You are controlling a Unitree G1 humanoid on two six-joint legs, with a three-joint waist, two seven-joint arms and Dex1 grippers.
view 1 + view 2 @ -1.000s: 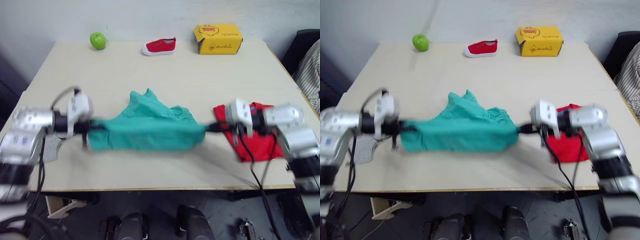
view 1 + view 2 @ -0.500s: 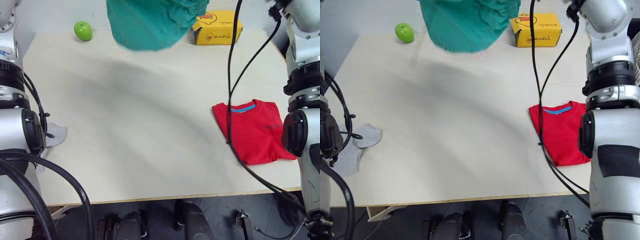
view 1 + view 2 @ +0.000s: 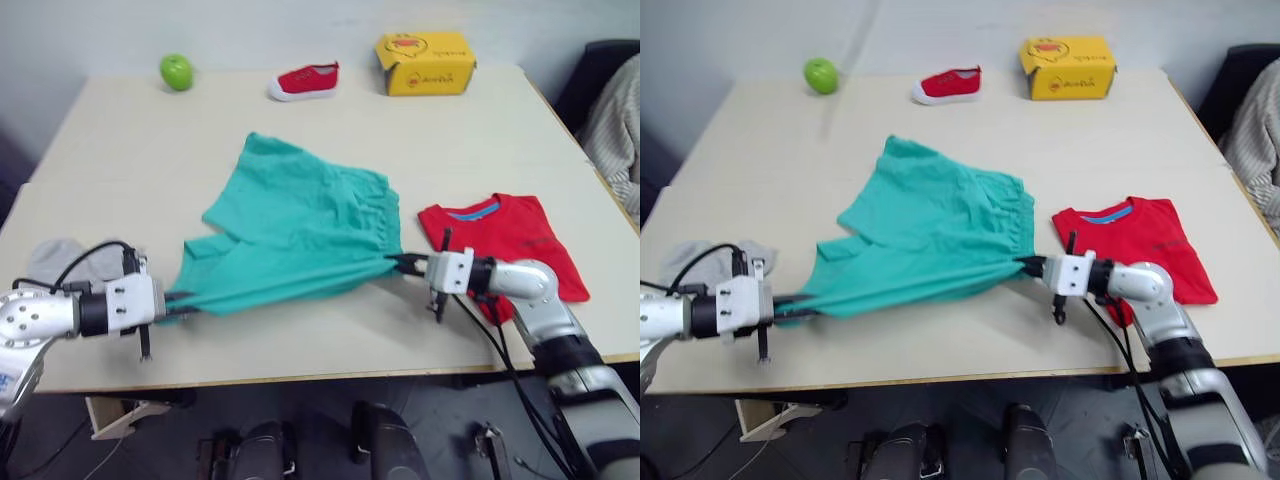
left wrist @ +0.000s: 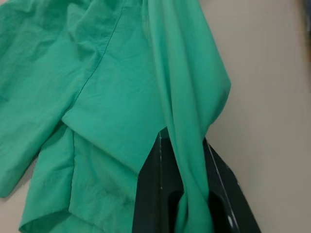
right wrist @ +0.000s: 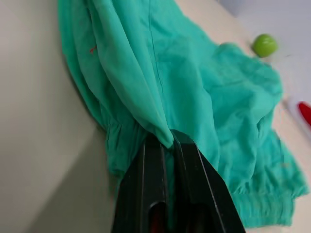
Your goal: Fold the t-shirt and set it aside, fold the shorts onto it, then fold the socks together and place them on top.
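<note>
The teal shorts (image 3: 295, 225) lie spread across the middle of the table, their near edge stretched taut between both grippers. At the left corner of that edge my left gripper (image 3: 178, 297) is shut on the cloth, low over the table near its front edge. My right gripper (image 3: 398, 264) is shut on the right corner, by the gathered waistband. The red t-shirt (image 3: 510, 243) lies folded on the table to the right, partly behind my right arm. The grey socks (image 3: 62, 262) lie at the left edge, just behind my left arm.
Along the far edge of the table stand a green apple (image 3: 176, 71), a small red shoe (image 3: 303, 81) and a yellow box (image 3: 424, 63). A dark chair with striped cloth (image 3: 612, 110) is off the table's right side.
Half a second ago both arms held the shorts high over the far side of the table. Now the shorts are laid flat mid-table, and both grippers are low near the front edge, still holding them.
</note>
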